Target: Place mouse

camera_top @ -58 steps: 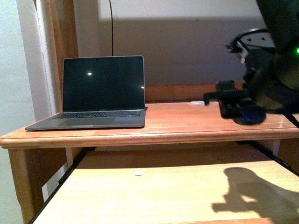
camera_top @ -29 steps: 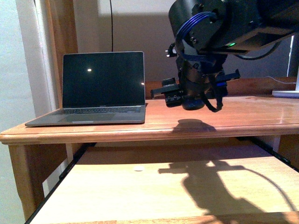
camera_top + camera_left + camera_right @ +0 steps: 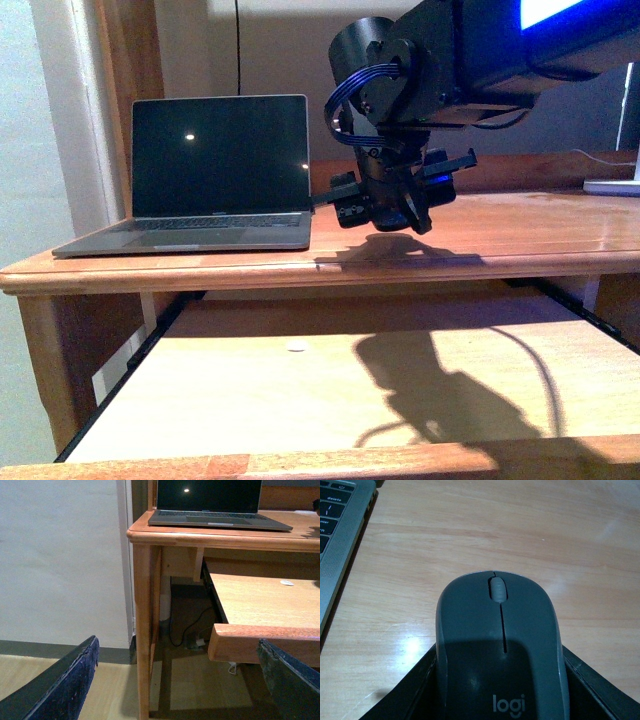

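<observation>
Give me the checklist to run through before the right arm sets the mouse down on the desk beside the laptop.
1. Mouse secure in the right gripper: ok. The right wrist view shows it seated between both fingers.
2. Desk ahead of the mouse bare: ok, only wood shows there.
3. Clearance from the laptop: ok. Its edge sits off to one side, apart from the mouse.
4. Mouse already touching the desk: cannot tell. The front view shows the gripper close over its shadow, but contact is hidden.
5. Left gripper out of the way: ok. It is open, empty and low beside the desk.
</observation>
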You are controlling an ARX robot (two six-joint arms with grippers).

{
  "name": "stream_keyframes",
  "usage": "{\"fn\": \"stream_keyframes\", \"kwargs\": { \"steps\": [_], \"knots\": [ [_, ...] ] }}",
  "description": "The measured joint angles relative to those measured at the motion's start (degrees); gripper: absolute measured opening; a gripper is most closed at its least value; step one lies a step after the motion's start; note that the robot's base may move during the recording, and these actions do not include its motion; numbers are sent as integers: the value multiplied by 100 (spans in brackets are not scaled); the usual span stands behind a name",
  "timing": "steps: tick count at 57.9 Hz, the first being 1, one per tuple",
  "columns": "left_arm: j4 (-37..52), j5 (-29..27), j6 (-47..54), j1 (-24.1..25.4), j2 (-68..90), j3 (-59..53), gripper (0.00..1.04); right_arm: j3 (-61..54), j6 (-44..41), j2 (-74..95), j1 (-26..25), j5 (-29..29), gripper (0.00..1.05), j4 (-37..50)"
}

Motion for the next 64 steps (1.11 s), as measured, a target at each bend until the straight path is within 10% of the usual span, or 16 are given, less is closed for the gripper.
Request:
{"fn": "stream_keyframes", "kwargs": {
  "steps": [16,35,64],
  "knots": [
    [0,0,2,0,0,0,97,590,-4,470,81,170,55,-236],
    [0,0,0,0,0,0,97,656,140,498,74,59,98,26],
    [0,0,0,0,0,0,97,-5195,667,-3600,-1060,-2146,97,3886]
  ]
}}
